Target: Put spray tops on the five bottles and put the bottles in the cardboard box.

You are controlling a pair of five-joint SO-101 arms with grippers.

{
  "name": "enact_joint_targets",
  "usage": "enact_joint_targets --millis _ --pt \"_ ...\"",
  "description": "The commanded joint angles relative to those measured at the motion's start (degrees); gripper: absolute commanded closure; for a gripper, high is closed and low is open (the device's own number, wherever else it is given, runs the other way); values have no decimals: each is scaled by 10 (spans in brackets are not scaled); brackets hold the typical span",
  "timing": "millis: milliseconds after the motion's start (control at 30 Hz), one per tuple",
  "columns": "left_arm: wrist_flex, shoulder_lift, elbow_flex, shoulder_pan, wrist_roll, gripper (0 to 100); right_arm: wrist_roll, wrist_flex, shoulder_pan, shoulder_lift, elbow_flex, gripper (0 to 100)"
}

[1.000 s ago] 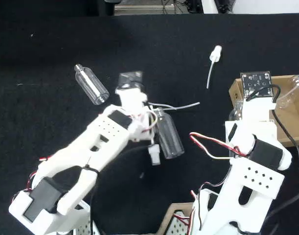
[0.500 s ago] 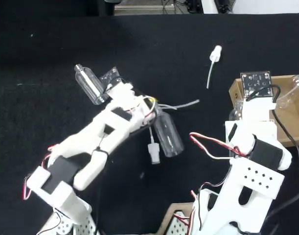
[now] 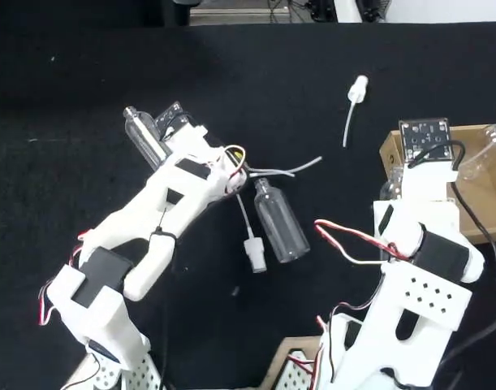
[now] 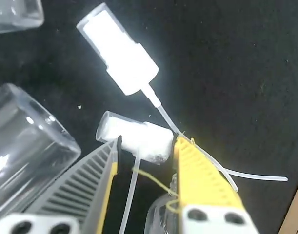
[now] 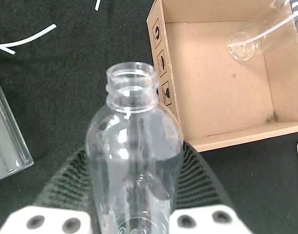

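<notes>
**One gripper loaded: bottle right, left still open around a spray top**
The right gripper (image 5: 134, 183) clamps an uncapped bottle (image 5: 134, 146) just beside the cardboard box (image 5: 212, 97), with the long axis along the fingers and the open neck pointing away from the wrist. The box holds one boxed bottle (image 5: 248, 41), cut off at the frame edge. The left gripper (image 4: 146, 144) is still open around a spray top (image 4: 136, 139). A loose bottle (image 3: 280, 221) lies flat, neck toward that gripper.

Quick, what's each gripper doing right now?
Left gripper: part open around a spray top.
Right gripper: shut on an uncapped bottle.
</notes>
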Motion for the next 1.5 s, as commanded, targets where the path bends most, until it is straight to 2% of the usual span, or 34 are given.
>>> enact_joint_targets --millis 0,100,333,533,600,733,900,1333,1467 --pt "5 -2 -32 -1 -5 827 4 -15 4 -19 0 988" --pt "17 -8 -34 0 -12 827 4 -15 4 -19 5 988" --pt "103 -48 -53 -2 -115 830 4 -15 5 -19 5 988" --pt "110 -87 -48 -1 -182 830 4 -26 5 -19 6 988" --pt "107 -87 -54 -3 -150 827 4 -26 5 -19 6 988" --pt "55 -68 -41 0 -5 826 4 -26 5 -19 7 988" --pt "38 -34 -45 -2 61 826 4 -35 4 -19 29 988" --pt "62 10 -48 -10 72 828 4 -65 5 -19 51 988" --pt "127 1 -73 -11 69 826 4 -65 5 -19 51 988"
